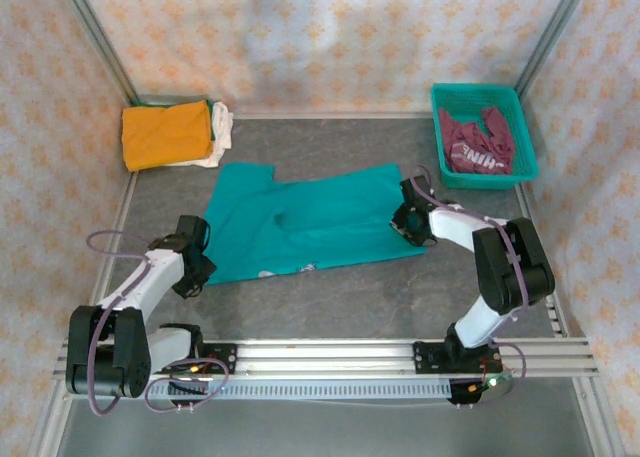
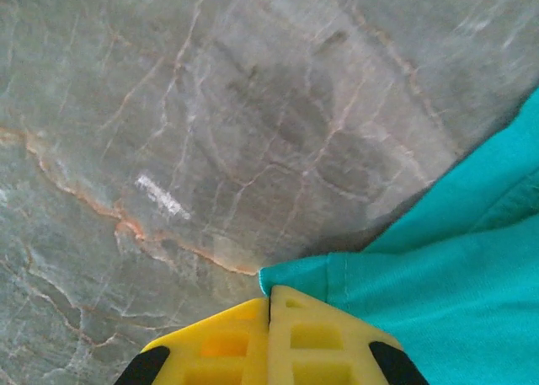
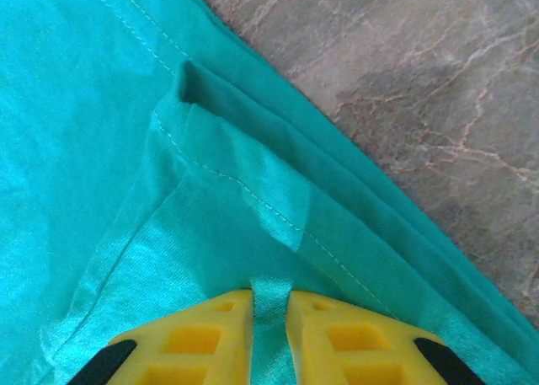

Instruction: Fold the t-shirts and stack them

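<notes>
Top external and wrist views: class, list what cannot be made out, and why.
- Top view: lettering on the maroon t-shirt, crumpled in the basket, too small to read.
- Top view: white cloth mostly hidden under the orange t-shirt.
- Top view: white marks at the near edge of the teal t-shirt, too small to read.
- Left wrist view: left gripper cut off by the bottom edge; how much cloth it holds is hidden.

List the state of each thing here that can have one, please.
teal t-shirt: lying spread on the table.
left claw: shut on the teal t-shirt's corner.
right claw: slightly open on the teal t-shirt.
orange t-shirt: folded, lying on the white t-shirt.
white t-shirt: partly covered by the orange t-shirt.
maroon t-shirt: crumpled inside the teal basket.
teal basket: upright.
</notes>
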### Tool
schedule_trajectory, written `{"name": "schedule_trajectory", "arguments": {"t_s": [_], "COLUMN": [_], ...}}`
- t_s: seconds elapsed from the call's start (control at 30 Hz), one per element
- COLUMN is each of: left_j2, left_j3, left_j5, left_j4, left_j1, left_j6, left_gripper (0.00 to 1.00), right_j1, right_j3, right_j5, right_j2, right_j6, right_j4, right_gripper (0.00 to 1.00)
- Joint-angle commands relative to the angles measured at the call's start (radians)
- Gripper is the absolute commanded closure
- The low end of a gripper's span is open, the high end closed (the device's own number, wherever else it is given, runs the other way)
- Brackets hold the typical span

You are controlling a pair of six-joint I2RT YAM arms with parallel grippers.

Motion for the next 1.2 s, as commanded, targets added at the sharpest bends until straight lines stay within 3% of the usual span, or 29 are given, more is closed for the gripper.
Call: {"name": "schedule_trajectory", "arguments": {"t_s": [0.0,0.13,0.27,0.37,0.47,0.53,0.63,0.73,0.97,1.17], "left_j2": [-0.014,-0.102,-0.21,-0.183,-0.015,0.13,0.269,0.359,0.489,0.462], "left_j3": [0.007,0.064,0.147,0.227,0.319,0.373,0.353,0.345,0.341,0.279], "left_j5": [-0.062,-0.167,-0.235,-0.254,-0.241,-0.196,-0.108,-0.104,-0.134,-0.144], "left_j4": [-0.072,-0.144,-0.122,-0.047,0.037,0.073,0.229,0.305,0.304,0.29], "left_j1": [0.015,0.014,-0.005,-0.09,-0.22,-0.25,-0.251,-0.249,-0.2,-0.217], "left_j6": [-0.044,-0.048,0.01,0.074,0.136,0.126,0.123,0.108,0.053,0.072], "left_gripper": [0.99,0.68,0.55,0.56,0.56,0.58,0.59,0.62,0.63,0.63], "right_j1": [-0.019,-0.004,0.079,0.142,0.172,0.173,0.17,0.162,0.111,0.099], "right_j3": [-0.052,-0.053,0.033,0.128,0.184,0.194,0.192,0.201,0.125,-0.014], "right_j5": [0.03,0.038,0.12,0.145,0.134,0.118,0.113,0.131,0.153,0.118], "right_j2": [0.009,-0.045,-0.108,-0.081,-0.017,0.018,0.052,0.081,0.087,0.053], "right_j6": [0.017,-0.007,-0.07,-0.103,-0.108,-0.098,-0.074,-0.065,-0.018,0.049], "right_j4": [-0.073,-0.091,-0.187,-0.244,-0.237,-0.205,-0.153,-0.142,-0.132,-0.103], "right_gripper": [0.78,0.73,0.68,0.66,0.67,0.69,0.73,0.73,0.75,0.76]}}
